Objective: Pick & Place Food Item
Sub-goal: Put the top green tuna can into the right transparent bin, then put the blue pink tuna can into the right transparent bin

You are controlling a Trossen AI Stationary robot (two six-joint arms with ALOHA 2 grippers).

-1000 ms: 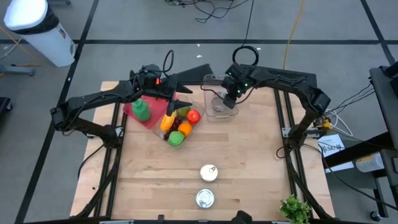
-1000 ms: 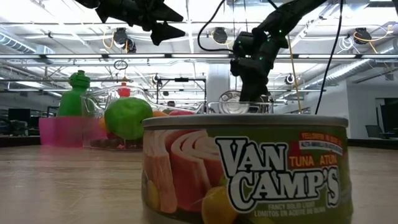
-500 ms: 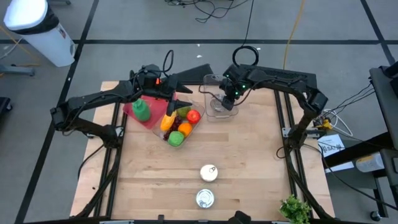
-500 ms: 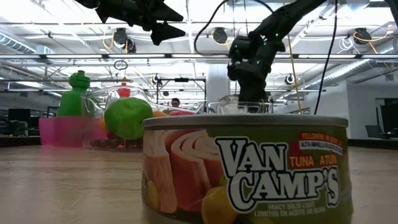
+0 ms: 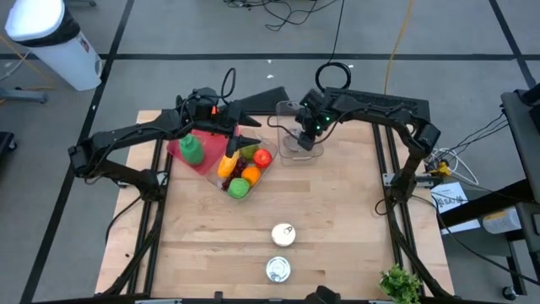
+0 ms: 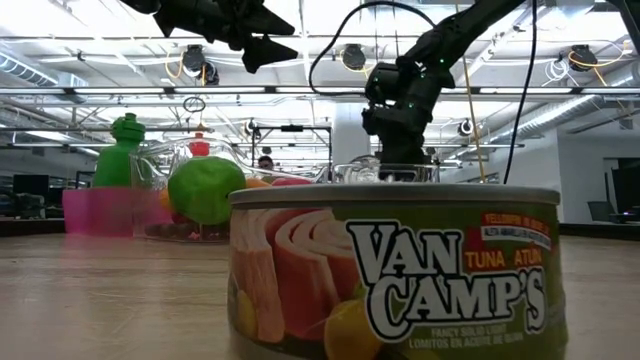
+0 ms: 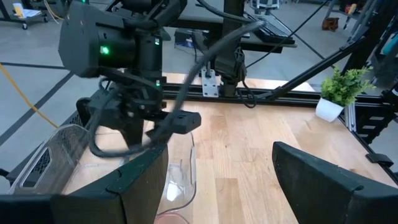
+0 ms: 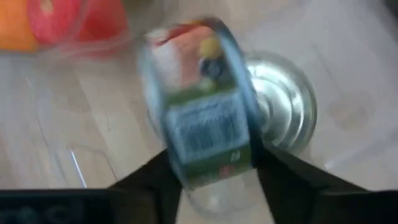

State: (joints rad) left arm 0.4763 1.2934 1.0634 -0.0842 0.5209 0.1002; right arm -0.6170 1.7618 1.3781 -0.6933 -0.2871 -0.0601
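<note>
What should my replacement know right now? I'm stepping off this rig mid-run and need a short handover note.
Right gripper: opening to release a tuna can, lowered into the clear container at the table's back; another can already lies inside.
Left gripper: open, holding nothing, hovering over the clear fruit tray.
Two more cans stand near the front edge.
Done: one can in the container, by the look of it.
Left: release the held can, then likely fetch the front two.

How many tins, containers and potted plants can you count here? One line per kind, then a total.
Tins: 4 (front tin, second tin, held tin in right gripper, tin inside clear tub)
Containers: 3 (pink tub, fruit tub, clear tub)
Potted plant: 1
Total: 8
</note>
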